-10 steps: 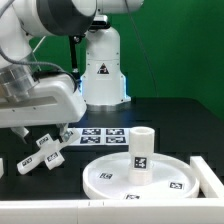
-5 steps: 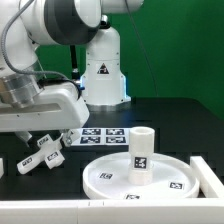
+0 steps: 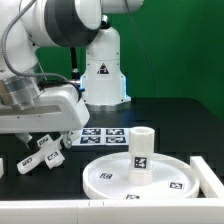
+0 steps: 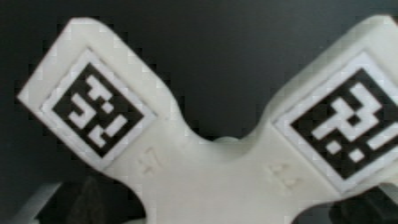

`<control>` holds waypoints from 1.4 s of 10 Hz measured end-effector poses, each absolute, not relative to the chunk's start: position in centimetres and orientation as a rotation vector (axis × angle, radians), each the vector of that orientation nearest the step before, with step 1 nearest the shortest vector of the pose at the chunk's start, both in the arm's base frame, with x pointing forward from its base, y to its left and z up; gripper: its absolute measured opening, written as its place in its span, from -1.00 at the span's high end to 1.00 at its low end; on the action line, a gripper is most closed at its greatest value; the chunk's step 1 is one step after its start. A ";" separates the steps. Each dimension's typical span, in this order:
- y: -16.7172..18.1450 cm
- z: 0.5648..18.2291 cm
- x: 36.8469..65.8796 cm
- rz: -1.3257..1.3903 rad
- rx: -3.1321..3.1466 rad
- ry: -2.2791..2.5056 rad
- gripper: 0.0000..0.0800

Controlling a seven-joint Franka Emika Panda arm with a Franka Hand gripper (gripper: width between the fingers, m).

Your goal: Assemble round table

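Note:
The cross-shaped foot [image 3: 40, 155] lies flat on the black table at the exterior view's left, white with square tags on its arms. My gripper [image 3: 42, 133] hangs right over it, low. In the wrist view the foot [image 4: 214, 165] fills the picture, two tagged arms spreading away. Its middle lies between my dark fingers [image 4: 86, 204], which stand apart on either side. The large rimmed round disc [image 3: 105, 180] lies at the front, with the short post [image 3: 141, 150] standing upright on it.
The marker board [image 3: 100, 134] lies flat behind the disc, just to the exterior view's right of the foot. The robot's white base [image 3: 100, 70] stands at the back. A white ledge [image 3: 60, 212] runs along the front edge.
My arm has sunk a little toward the foot and its upper links have turned slightly. The foot, disc and post have not moved.

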State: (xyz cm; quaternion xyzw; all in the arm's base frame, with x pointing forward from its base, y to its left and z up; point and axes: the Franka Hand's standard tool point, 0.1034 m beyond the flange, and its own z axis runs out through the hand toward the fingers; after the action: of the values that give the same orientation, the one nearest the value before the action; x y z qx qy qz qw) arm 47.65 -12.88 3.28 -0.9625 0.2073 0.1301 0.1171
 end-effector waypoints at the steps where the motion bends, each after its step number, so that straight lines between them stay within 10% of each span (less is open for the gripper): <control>1: -12.9 3.1 47.6 0.384 -2.818 0.607 -0.62; 8: -12.2 2.4 47.5 0.397 -2.820 0.595 -0.62; 10: -12.2 2.4 47.5 0.397 -2.820 0.595 -0.12; 14: -12.2 2.4 47.5 0.397 -2.820 0.595 -0.12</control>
State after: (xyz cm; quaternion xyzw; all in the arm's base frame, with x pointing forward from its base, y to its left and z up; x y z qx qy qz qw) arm 47.49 -12.25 2.44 -0.9627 0.2033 0.1355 0.1159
